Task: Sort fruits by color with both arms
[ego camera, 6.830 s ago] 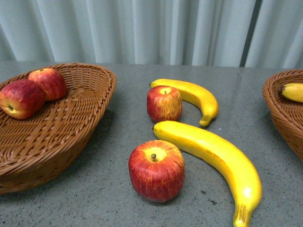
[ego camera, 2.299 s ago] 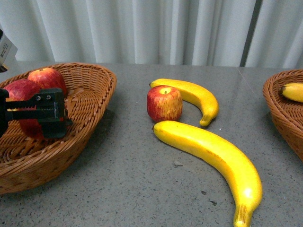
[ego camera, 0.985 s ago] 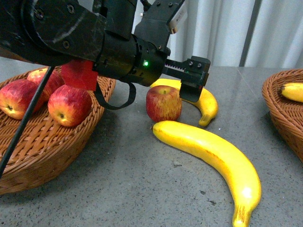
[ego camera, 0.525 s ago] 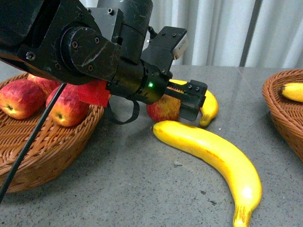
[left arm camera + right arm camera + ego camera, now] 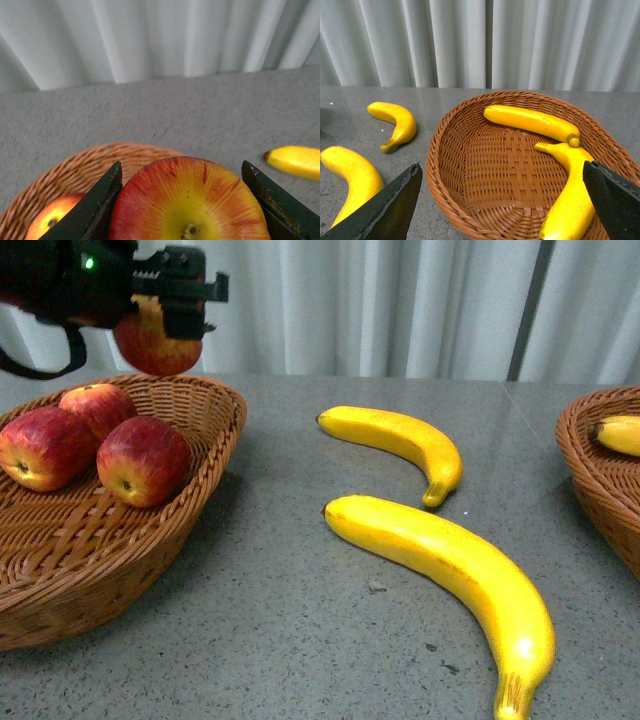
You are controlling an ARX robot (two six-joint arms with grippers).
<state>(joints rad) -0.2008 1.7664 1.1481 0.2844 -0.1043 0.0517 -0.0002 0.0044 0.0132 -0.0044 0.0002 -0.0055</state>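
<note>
My left gripper [image 5: 175,302] is shut on a red apple [image 5: 158,345] and holds it in the air above the far rim of the left wicker basket [image 5: 215,455]. In the left wrist view the apple [image 5: 187,205] fills the space between the black fingers [image 5: 95,207]. Three red apples [image 5: 143,460] lie in that basket. A short banana [image 5: 400,440] and a long banana [image 5: 450,575] lie on the table. My right gripper [image 5: 502,210] is open over the right basket [image 5: 470,200], which holds two bananas [image 5: 530,122].
The grey table [image 5: 280,630] carries both baskets. The right basket's rim [image 5: 590,475] shows at the right edge of the front view with a banana [image 5: 618,435] in it. A pleated curtain [image 5: 400,300] hangs behind the table.
My left arm has closed on the apple that stood by the short banana, lifted it and carried it left and up over the left basket. Earlier it put another apple into that basket.
</note>
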